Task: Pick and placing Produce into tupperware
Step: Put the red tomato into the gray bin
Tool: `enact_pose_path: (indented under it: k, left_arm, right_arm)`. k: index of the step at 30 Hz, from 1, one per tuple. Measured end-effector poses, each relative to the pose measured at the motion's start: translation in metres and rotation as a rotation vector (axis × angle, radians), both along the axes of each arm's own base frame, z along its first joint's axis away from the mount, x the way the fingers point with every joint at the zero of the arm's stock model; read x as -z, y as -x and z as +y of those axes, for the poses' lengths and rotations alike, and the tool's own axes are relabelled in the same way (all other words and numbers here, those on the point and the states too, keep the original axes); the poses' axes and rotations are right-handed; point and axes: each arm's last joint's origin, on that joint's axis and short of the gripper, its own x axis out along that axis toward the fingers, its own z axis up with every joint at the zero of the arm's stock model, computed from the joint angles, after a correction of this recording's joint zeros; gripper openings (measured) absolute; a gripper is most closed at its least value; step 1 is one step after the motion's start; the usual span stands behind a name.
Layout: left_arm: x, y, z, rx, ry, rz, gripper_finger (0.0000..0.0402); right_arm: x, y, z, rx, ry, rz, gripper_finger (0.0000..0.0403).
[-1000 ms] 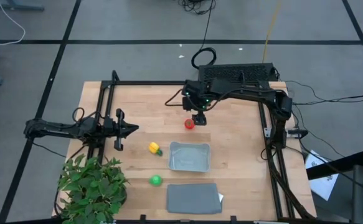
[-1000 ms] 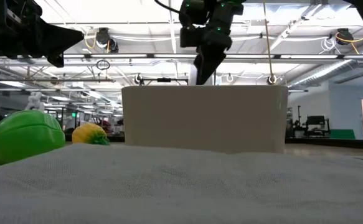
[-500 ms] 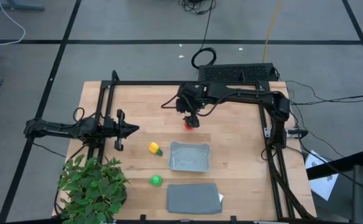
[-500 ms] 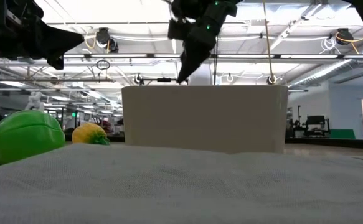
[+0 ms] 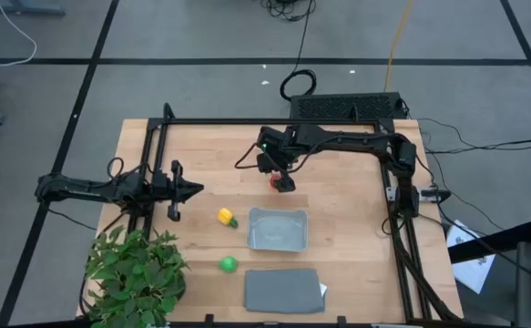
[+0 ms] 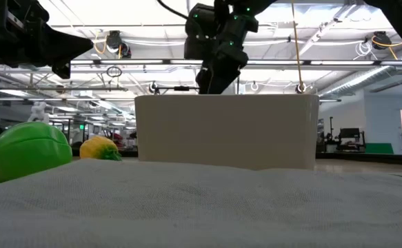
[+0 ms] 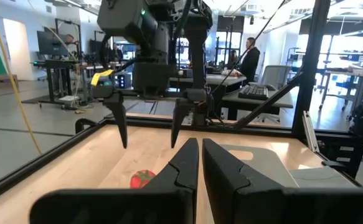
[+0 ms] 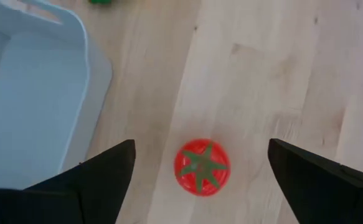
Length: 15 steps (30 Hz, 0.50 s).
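Moved since earlier: right gripper (image 5: 284,181), shifted leftward and lowered over the red piece, now partly covering it from above.
Left gripper (image 5: 195,189): parked at the table's left side, well apart from the produce; fingers (image 7: 184,163) pressed together, only a thin slit between them.
Plant (image 5: 136,273): at the near-left corner, beside the left arm.
Yellow piece (image 5: 226,217): on the wood between left gripper and tupperware, green tip toward the tray.
Green piece (image 5: 228,264): nearer the front edge, left of the grey slab (image 5: 283,291).
Red piece (image 8: 202,166): on bare wood just beyond the tupperware's far rim, untouched, centred between the right fingers.
Right fingers (image 8: 96,179): spread wide, one on either side of the red piece, clear of it.
Tupperware (image 5: 277,229): mid-table, holding nothing, slab just in front of it.
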Motion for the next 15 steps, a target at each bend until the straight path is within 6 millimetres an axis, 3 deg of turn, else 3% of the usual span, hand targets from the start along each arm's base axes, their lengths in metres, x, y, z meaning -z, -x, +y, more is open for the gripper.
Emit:
enact_pose_path:
  k: [15]
  left_arm:
    - [0.0, 0.0, 0.0, 0.002, 0.019, 0.0, 0.0026]
  right_arm:
    - [0.043, 0.015, -0.011, -0.115, 0.029, 0.046, 0.0399]
